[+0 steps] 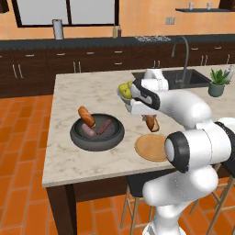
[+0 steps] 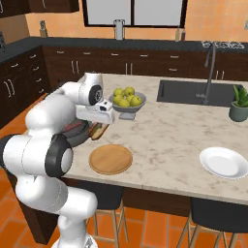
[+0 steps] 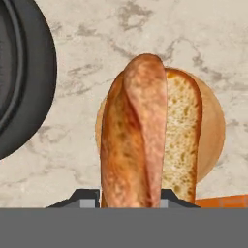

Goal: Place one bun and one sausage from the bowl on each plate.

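Note:
My gripper (image 1: pixel 148 118) is shut on a golden-brown bun (image 1: pixel 152 124), which hangs end-down over the counter between the dark bowl (image 1: pixel 75 137) and the tan wood plate (image 1: pixel 151 148). In the hand view the held bun (image 3: pixel 145 135) stands in front of the wood plate (image 3: pixel 213 126), with the bowl's rim (image 3: pixel 41 77) at the left. Inside the bowl lie a second bun (image 1: pixel 86 116), a dark reddish sausage (image 1: pixel 104 127) and a pinkish sausage (image 1: pixel 88 132). The white plate (image 2: pixel 224 162) sits bare at the far right of the counter.
A pale grey bowl of yellow-green fruit (image 2: pixel 127 100) stands just behind the hand. Further back are the sink (image 2: pixel 189 92) with its tap and a potted plant (image 2: pixel 239 107). Stools stand under the counter's near edge.

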Available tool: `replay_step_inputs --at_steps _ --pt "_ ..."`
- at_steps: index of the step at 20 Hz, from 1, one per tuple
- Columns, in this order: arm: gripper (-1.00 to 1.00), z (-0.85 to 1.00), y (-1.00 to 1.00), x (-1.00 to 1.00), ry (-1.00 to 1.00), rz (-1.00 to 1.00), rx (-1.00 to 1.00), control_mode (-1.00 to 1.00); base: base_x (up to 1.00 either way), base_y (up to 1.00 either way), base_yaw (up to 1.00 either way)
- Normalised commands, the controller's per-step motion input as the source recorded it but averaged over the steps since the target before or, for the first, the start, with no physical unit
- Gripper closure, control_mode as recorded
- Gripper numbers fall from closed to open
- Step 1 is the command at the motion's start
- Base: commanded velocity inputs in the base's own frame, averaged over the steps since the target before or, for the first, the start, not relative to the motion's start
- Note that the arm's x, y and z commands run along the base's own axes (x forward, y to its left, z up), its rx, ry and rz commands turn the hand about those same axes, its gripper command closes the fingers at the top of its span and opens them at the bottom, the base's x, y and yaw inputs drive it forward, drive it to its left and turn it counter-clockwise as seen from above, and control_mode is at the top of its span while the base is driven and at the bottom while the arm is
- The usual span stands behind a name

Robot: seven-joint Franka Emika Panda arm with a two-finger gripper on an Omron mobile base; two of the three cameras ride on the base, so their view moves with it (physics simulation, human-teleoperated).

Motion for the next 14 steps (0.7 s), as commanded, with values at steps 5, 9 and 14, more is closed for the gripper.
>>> replay_step_inputs --at_steps 5,9,14 --pt "1.00 -0.78 -0.75 -0.16 0.05 0.01 -0.13 -1.00 0.00 0.00 0.00" --pt "1.00 -0.85 -0.69 0.00 0.07 0.06 -0.09 -1.00 0.00 0.00 0.00" --pt "1.00 -0.59 -0.24 0.02 0.13 0.00 -0.13 -1.00 0.00 0.00 0.00"
